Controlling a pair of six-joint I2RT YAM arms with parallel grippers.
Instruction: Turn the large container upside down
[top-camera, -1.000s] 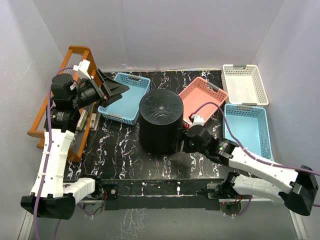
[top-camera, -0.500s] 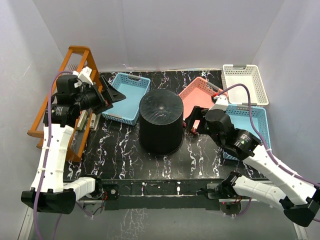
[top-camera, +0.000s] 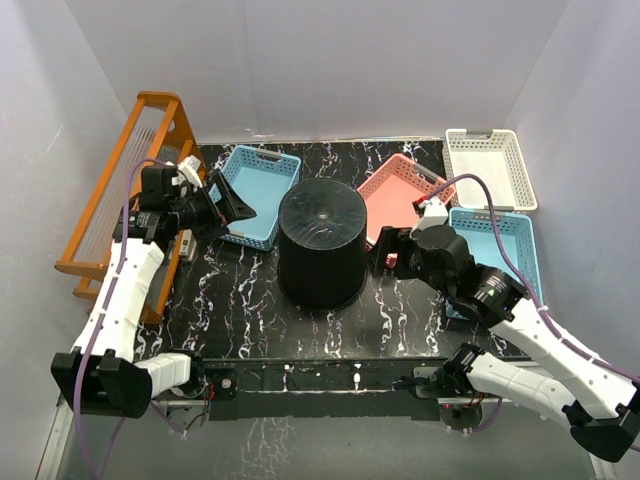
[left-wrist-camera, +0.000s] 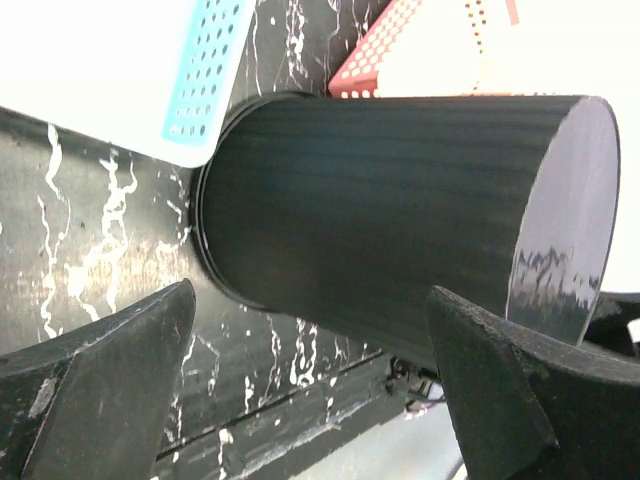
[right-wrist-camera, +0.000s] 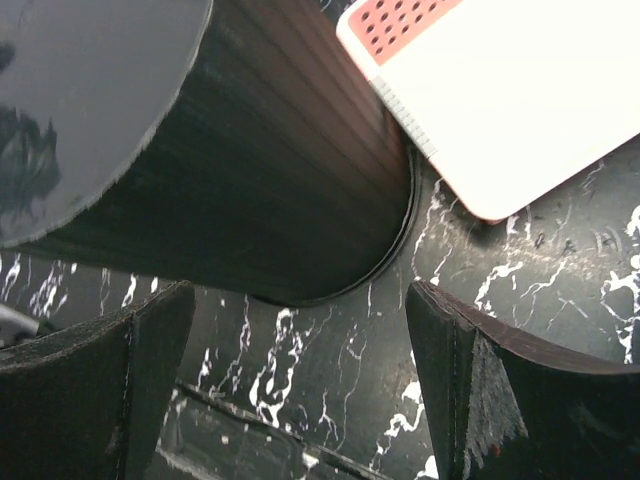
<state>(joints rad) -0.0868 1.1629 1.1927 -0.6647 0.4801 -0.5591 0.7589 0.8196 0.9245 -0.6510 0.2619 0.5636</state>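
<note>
The large container (top-camera: 320, 245) stands mid-bench (top-camera: 250, 310), rim down and flat base up, apparently inverted already, which is probably why the left gripper (top-camera: 235, 195) and right gripper (top-camera: 384, 256) flank it wide open, holding nothing.

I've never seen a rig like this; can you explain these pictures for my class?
Two robot arms are bolted to a black marbled table. The wide picture looks down from above; the other two come from a camera on each wrist, so the dark wedges at the bottom are that arm's own fingers. In the middle stands the large container, closed end up. Near it lie a blue basket, a pink basket, a white basket and a second blue basket, plus an orange rack. The left gripper and right gripper are open on either side of it, holding nothing.
</note>
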